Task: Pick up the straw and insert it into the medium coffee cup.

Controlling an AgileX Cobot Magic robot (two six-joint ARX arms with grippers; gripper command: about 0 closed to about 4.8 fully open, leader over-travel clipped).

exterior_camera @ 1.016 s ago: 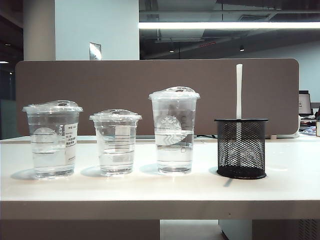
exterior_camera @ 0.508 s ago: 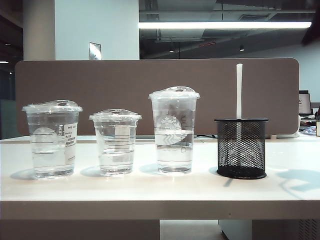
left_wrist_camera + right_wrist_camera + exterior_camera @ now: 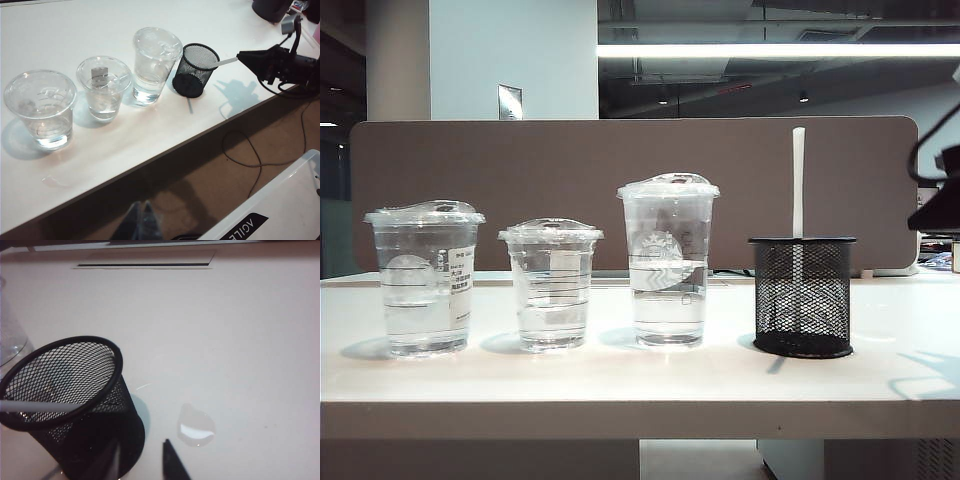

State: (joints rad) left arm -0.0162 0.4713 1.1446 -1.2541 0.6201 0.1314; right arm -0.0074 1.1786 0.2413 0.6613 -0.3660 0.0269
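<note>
The straw (image 3: 798,180) stands upright in a black mesh holder (image 3: 802,296), well clear of its rim. The medium coffee cup (image 3: 425,280), wide, lidded and with a white sticker, is the leftmost of three clear cups. My right gripper (image 3: 142,462) hangs open above the table beside the holder (image 3: 65,390), with nothing between the fingers. In the exterior view only the right arm's dark end (image 3: 942,200) shows, at the right edge. My left gripper (image 3: 142,220) is shut and empty, off the table's front edge above the floor.
A short lined cup (image 3: 551,285) and a tall slim cup (image 3: 668,262) stand between the medium cup and the holder. A small water puddle (image 3: 196,426) lies beside the holder. A brown partition (image 3: 520,170) runs behind the table (image 3: 620,385). A white box (image 3: 280,200) sits on the floor.
The right arm has come into the exterior view at the right edge, and its shadow has appeared on the table. Cups, holder and straw have not moved.
</note>
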